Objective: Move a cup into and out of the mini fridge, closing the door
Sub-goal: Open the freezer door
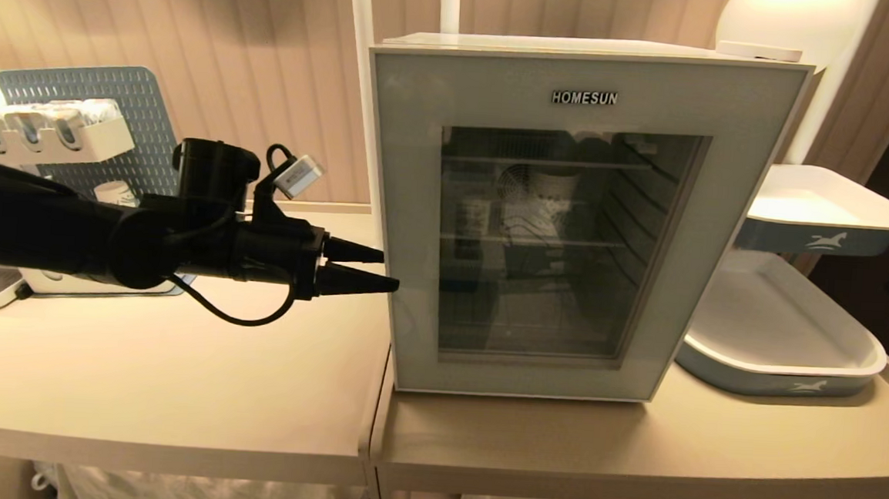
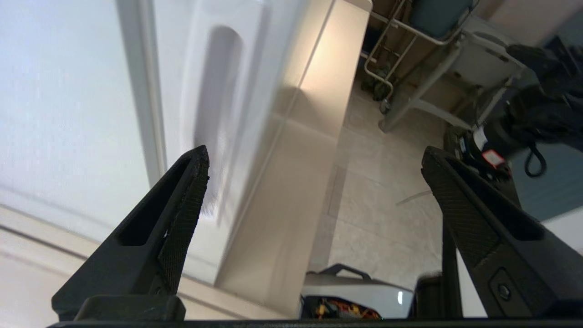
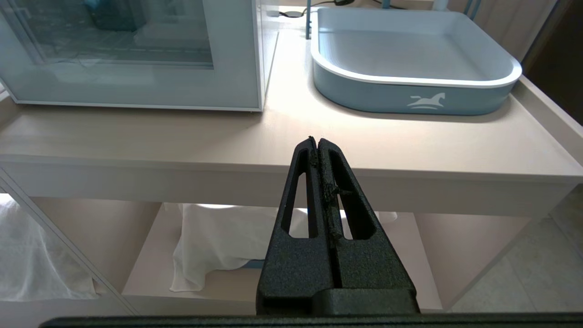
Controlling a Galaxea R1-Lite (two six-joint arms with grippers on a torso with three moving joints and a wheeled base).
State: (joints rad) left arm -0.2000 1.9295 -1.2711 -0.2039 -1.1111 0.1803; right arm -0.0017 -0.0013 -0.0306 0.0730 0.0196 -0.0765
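With the door [image 1: 570, 218] shut on the fridge [image 1: 595, 54], the left gripper [image 1: 381, 269] reached its left edge, fingers spread to pull; cup unseen; right gripper [image 3: 317, 142] idled clenched, nearer.

Left arm: matte black tubular casing, a boxy black module mounted above the wrist, a looping black cable beneath, and a small silver-grey connector plug on top. Left hand [image 1: 366, 268]: two tapered black fingers [image 2: 182, 218] with textured inner pads and elongated slots. Right hand [image 3: 318, 142]: identical black slotted fingers, rough-grained finish.
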